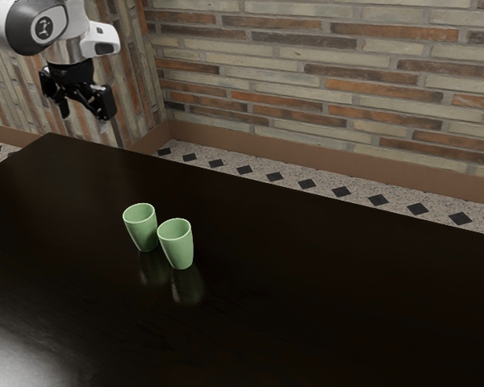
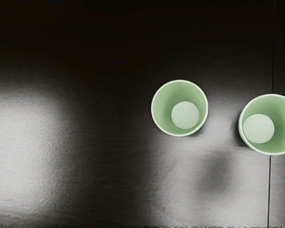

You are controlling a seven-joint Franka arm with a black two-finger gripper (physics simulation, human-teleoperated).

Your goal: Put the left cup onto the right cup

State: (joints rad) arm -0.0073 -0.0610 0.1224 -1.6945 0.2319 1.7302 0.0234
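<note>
On the dark table point(image 1: 323, 306), the left cup point(image 1: 139, 226) is set upright just beside the right cup point(image 1: 175, 243). Well apart, the gripper point(image 1: 82, 95) is held open and empty. The left cup is judged light, stiff and smooth, best pinched across its rim.

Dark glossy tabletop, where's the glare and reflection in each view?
Exterior view: the dark glossy table mirrors the nearer pale green cup and the farther cup. Wrist view: a broad pale glare patch away from the cups, a soft shadow beside them.

Arm point(image 1: 93, 36): white shell, grey joint, dark white-marked round cap at 9 o'clock. Gripper point(image 1: 85, 103): black, two fingers.
</note>
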